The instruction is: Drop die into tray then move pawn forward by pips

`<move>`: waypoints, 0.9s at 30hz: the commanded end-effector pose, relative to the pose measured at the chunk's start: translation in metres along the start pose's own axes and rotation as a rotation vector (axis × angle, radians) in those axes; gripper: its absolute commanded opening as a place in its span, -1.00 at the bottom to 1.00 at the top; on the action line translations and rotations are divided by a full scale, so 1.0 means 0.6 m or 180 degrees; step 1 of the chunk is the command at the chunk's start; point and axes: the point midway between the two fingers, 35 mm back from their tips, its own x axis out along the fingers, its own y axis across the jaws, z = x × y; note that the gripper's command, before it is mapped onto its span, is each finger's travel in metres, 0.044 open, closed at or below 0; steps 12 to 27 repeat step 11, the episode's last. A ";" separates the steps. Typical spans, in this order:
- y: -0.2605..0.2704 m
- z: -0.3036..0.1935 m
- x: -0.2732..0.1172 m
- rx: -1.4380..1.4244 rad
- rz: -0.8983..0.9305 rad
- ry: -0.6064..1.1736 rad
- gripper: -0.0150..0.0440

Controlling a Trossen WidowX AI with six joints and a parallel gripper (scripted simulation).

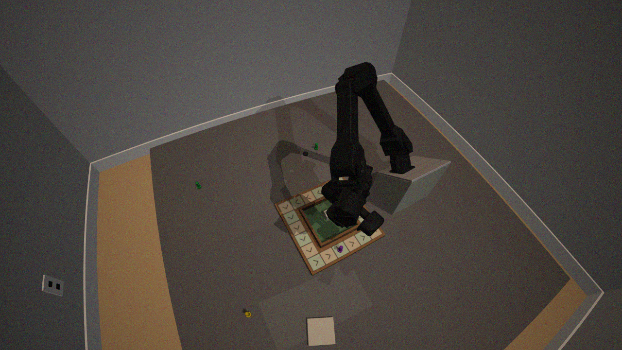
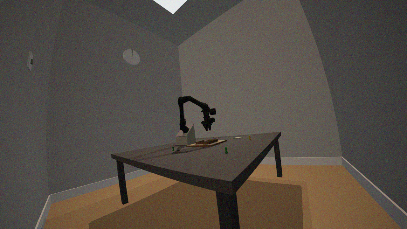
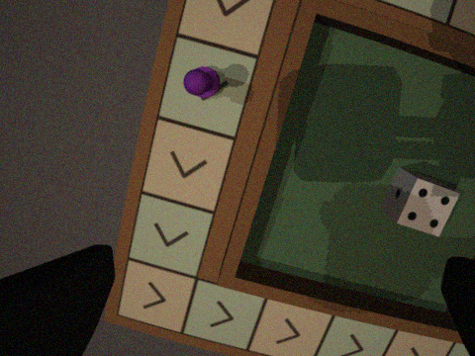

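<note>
Open hand [image 1: 348, 221] [image 2: 208, 130] [image 3: 279, 269] raised over the game board [image 1: 313, 273] [image 2: 206, 145] [image 3: 111, 302], fingers wide apart with nothing between them
The purple pawn [image 1: 339, 249] [image 3: 200, 82] stands upright on a pale green square; the die [image 3: 428, 207] rests in the green-floored tray [image 1: 321, 244] [image 2: 202, 142] [image 3: 277, 124], four pips on top

In the top view, the board [image 1: 315, 269] [image 3: 287, 79], centre frame, has matt brown edging that looks like wood. The tray floor [image 1: 323, 226] [image 3: 297, 218] looks like matt green cloth. At upper left of the wrist view, the purple pawn [image 1: 339, 249] [image 3: 200, 82] looks like smooth plastic. The die [image 3: 428, 207], at right there, has smooth, matt faces. The 2 gripper fingers look matt black.
</note>
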 end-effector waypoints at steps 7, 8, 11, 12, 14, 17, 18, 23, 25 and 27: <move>-0.039 -0.081 -0.039 0.0463 0.0000 0.0009 1.00; -0.039 -0.081 -0.039 0.0463 0.0000 0.0009 1.00; -0.039 -0.081 -0.039 0.0463 0.0000 0.0009 1.00; -0.039 -0.081 -0.039 0.0463 0.0000 0.0009 1.00; -0.039 -0.081 -0.039 0.0463 0.0000 0.0009 1.00; -0.039 -0.081 -0.039 0.0463 0.0000 0.0009 1.00; -0.039 -0.081 -0.039 0.0463 0.0000 0.0009 1.00; -0.039 -0.081 -0.039 0.0463 0.0000 0.0009 1.00; -0.039 -0.081 -0.039 0.0463 0.0000 0.0009 1.00; -0.039 -0.081 -0.039 0.0463 0.0000 0.0009 1.00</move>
